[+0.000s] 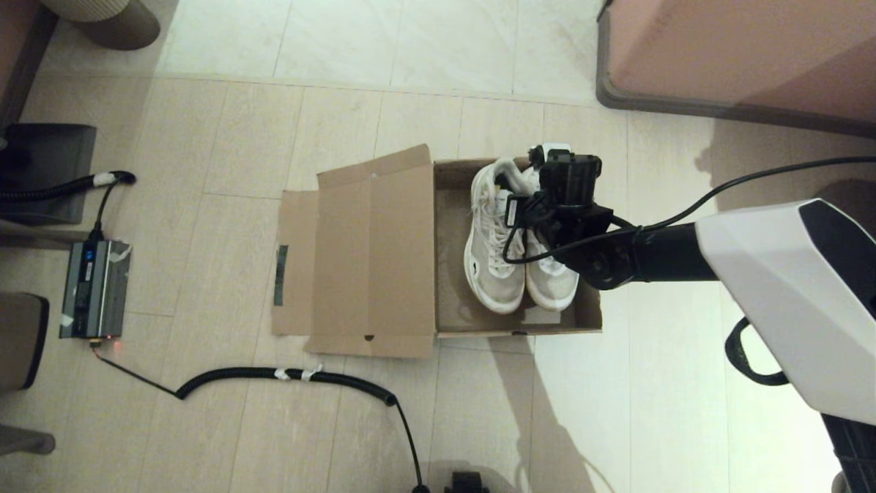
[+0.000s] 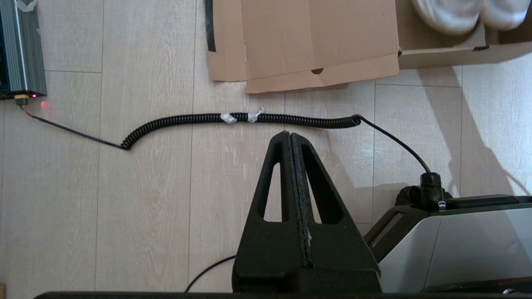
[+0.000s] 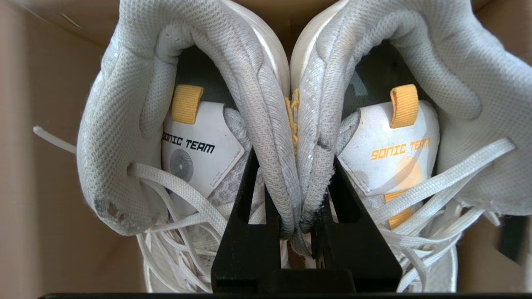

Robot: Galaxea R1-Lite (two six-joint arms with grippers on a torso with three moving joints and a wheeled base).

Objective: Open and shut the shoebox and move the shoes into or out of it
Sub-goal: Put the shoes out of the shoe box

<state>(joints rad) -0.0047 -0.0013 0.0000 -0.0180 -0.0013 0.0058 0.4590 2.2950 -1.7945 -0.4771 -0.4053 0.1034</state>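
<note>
The brown cardboard shoebox [image 1: 448,274] lies open on the floor, its hinged lid [image 1: 356,260] folded flat to the left with a dark tape strip on the flap. The off-white shoes [image 1: 503,263] stand side by side inside it, toes toward me. My right gripper [image 3: 293,158] reaches in over their heel ends and is shut on the two inner collars [image 3: 291,166], pinched together between its black fingers [image 3: 249,199]. My left gripper [image 2: 291,133] hangs shut and empty above the floor, in front of the box.
A coiled black cable [image 1: 287,375] lies on the floor in front of the box. A grey power unit [image 1: 94,287] sits at the left. A pink-brown piece of furniture [image 1: 739,55] stands at the back right. The robot's base [image 2: 457,245] is near the left gripper.
</note>
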